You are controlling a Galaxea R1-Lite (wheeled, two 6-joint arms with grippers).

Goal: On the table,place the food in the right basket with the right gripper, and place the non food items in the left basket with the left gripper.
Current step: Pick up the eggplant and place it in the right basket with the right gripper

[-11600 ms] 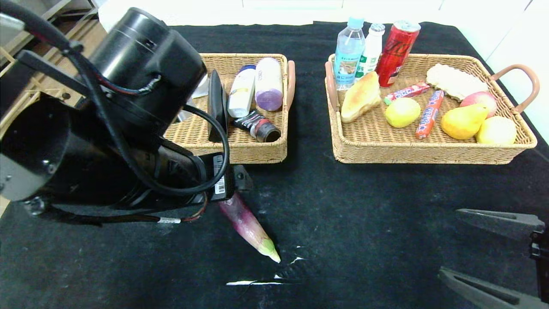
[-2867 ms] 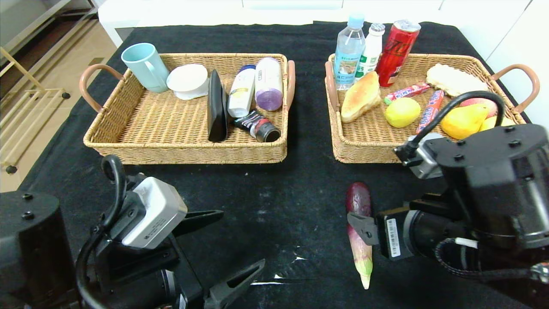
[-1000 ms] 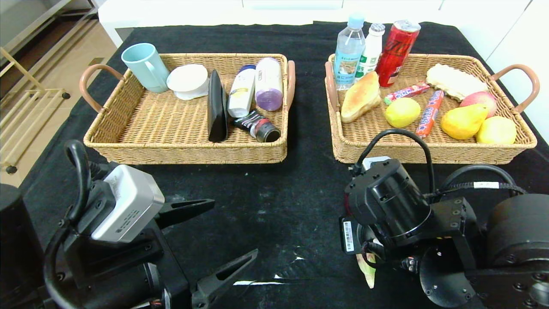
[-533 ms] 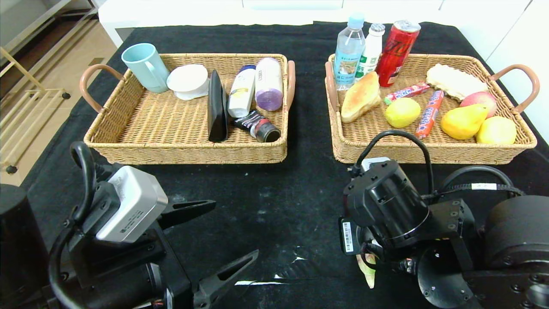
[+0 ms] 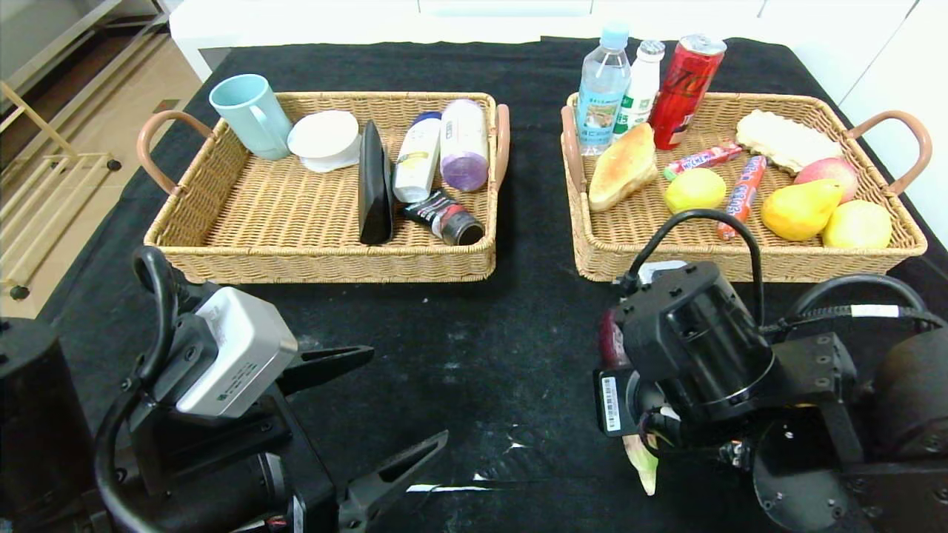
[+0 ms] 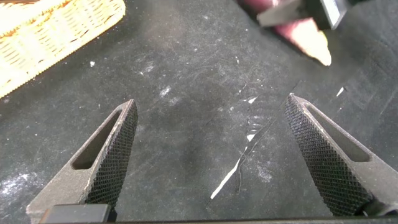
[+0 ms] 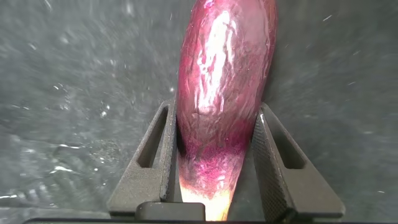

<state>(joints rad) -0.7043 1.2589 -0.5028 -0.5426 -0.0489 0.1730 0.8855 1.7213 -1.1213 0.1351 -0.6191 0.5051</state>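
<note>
- Tan tiled floor (image 5: pixel 111 111) left of the table.
- Pale wooden rack (image 5: pixel 41 189) standing on it.
- White furniture (image 5: pixel 370 18) behind, white wall (image 5: pixel 889 59) at right.

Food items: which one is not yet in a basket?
The purple eggplant. It lies outside the right basket, clamped between the right gripper's fingers, while the bread, fruit and sweets lie inside the basket.

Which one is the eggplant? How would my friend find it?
Look at the black table, in front of the right basket, nearer the robot. The eggplant lies there, clamped between the jaws of the right gripper. It is the only long, shiny purple thing, fading to a pale tip.
</note>
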